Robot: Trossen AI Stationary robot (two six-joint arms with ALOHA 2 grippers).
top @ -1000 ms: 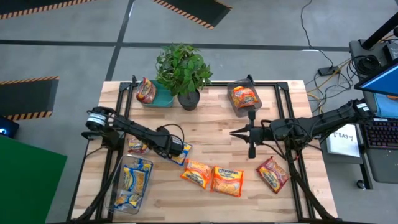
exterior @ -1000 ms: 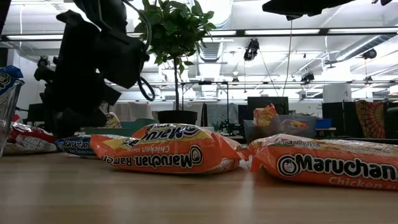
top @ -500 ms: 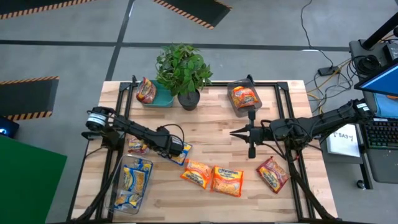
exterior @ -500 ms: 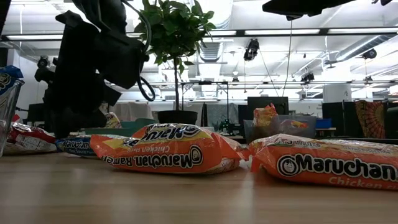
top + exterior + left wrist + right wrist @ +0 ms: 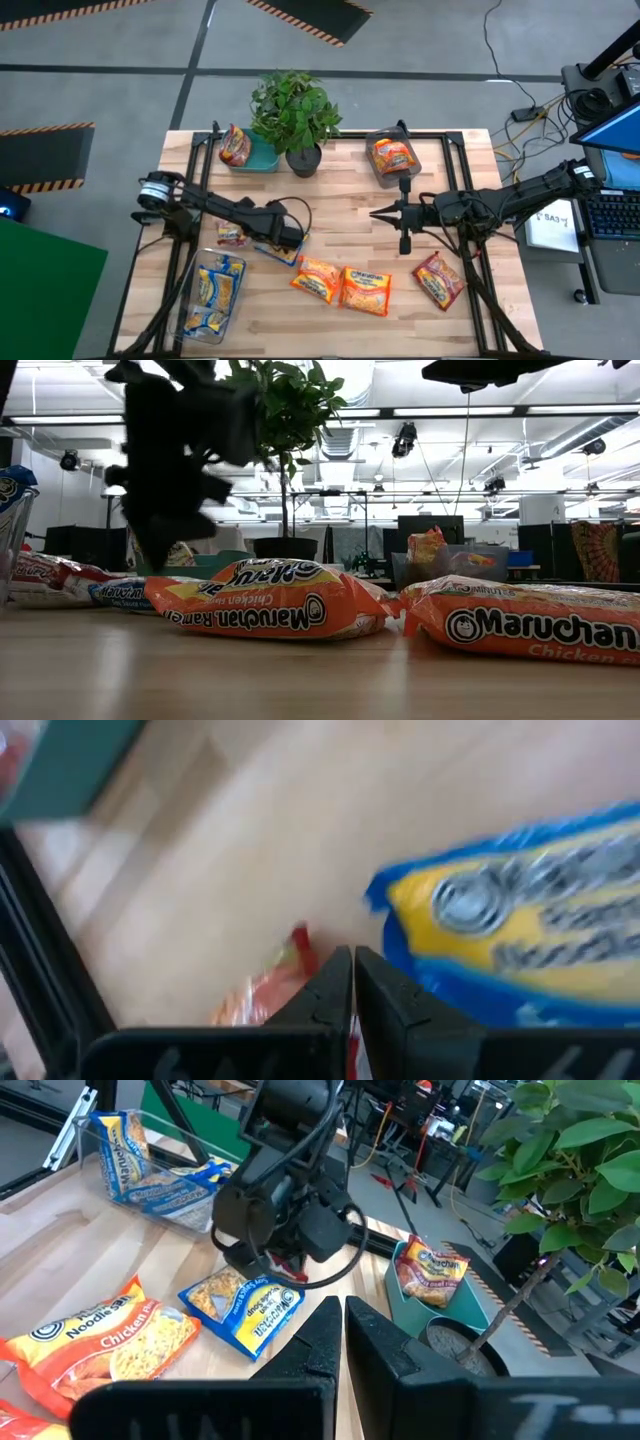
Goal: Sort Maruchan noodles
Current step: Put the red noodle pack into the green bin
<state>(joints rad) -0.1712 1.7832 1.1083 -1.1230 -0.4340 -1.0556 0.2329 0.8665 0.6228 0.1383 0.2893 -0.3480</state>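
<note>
Noodles are scattered around the potted plant: two orange Maruchan packets well in front of it, a blue-and-yellow packet under the left gripper, fingers pressed together. The right gripper, likewise closed, is held empty nearby.

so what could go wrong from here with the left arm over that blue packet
The left gripper is shut and empty above the blue packet, so closing in like this would likely push the packet, not grip it. The red packet lies close beside it and could get dragged along.
</note>
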